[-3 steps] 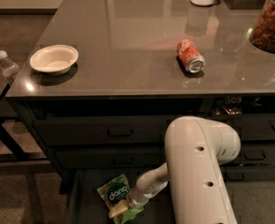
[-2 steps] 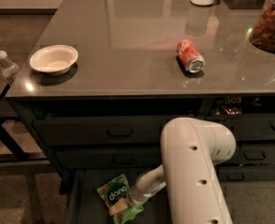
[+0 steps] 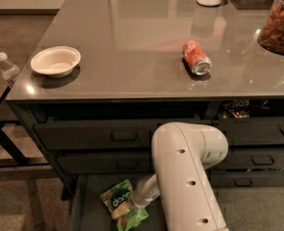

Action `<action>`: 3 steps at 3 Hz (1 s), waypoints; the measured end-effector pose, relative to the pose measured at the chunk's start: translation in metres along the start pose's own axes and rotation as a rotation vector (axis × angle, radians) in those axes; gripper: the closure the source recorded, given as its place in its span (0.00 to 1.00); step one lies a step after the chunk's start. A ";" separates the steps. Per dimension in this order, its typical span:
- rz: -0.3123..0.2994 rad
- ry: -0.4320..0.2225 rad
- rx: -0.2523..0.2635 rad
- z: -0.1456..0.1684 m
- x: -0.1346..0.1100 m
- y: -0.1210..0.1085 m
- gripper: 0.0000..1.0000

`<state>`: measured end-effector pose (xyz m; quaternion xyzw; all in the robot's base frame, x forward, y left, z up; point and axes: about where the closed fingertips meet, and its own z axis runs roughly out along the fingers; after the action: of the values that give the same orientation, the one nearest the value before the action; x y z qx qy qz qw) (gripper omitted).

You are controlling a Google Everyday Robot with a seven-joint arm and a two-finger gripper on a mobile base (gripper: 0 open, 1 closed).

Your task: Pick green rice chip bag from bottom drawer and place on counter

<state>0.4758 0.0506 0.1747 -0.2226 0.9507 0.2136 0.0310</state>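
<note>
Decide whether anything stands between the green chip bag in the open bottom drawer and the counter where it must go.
Nothing visible does. The pincer is down at the bag in the pulled-out bottom drawer, with open space above up to the counter edge. The bowl and red can leave bare counter between them.

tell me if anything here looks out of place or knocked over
The red soda can lies on its side on the counter rather than upright; no spill shows. The hand is down in the open bottom drawer at the green rice chip bag. Nothing else stands out.
</note>
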 end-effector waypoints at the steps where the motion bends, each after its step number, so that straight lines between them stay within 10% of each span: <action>1: -0.013 -0.003 0.008 0.014 -0.009 -0.002 0.00; 3: -0.040 0.007 0.029 0.037 -0.019 -0.007 0.00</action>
<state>0.4946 0.0681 0.1407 -0.2419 0.9491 0.1985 0.0353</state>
